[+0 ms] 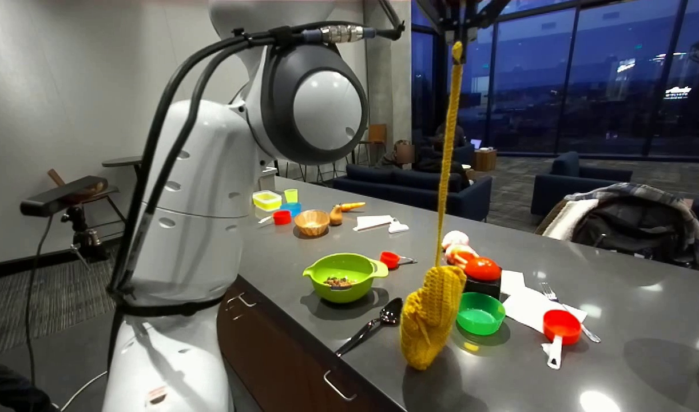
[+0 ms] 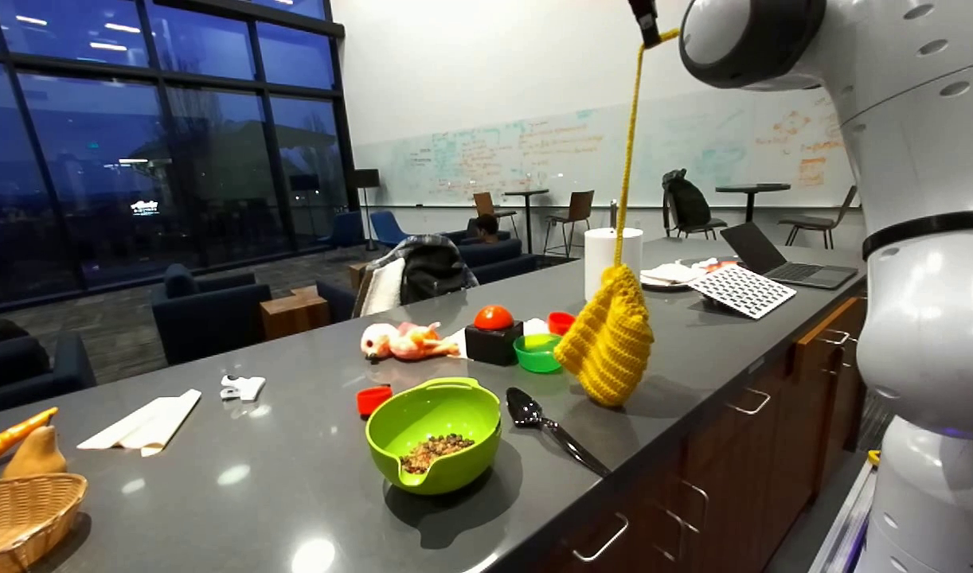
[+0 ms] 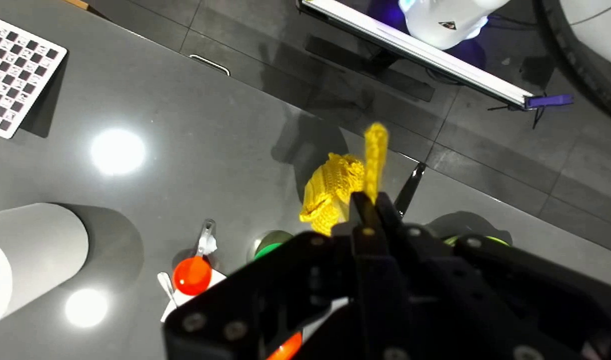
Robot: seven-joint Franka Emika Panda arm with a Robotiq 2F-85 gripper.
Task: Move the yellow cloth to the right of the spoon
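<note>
The yellow cloth, a knitted piece (image 1: 432, 320) (image 2: 610, 342) (image 3: 330, 192), hangs over the grey counter from a long yellow cord. High above it, my gripper (image 1: 457, 51) (image 2: 652, 38) (image 3: 370, 197) is shut on that cord, whose short end sticks out past the fingertips in the wrist view. Whether the cloth's lower end touches the counter I cannot tell. The dark spoon (image 1: 378, 321) (image 2: 552, 426) lies flat near the counter's edge, and in both exterior views the cloth appears to its right. In the wrist view only the spoon's handle (image 3: 410, 187) shows; the gripper hides its head.
A lime-green bowl (image 1: 341, 266) stands beside the spoon. Close behind the cloth are a green cup (image 1: 480, 315) and a black box (image 2: 494, 344) with a tomato on top. Farther off are a red scoop (image 3: 192, 275), a fork (image 1: 572, 309) and a white paper roll (image 2: 606, 247).
</note>
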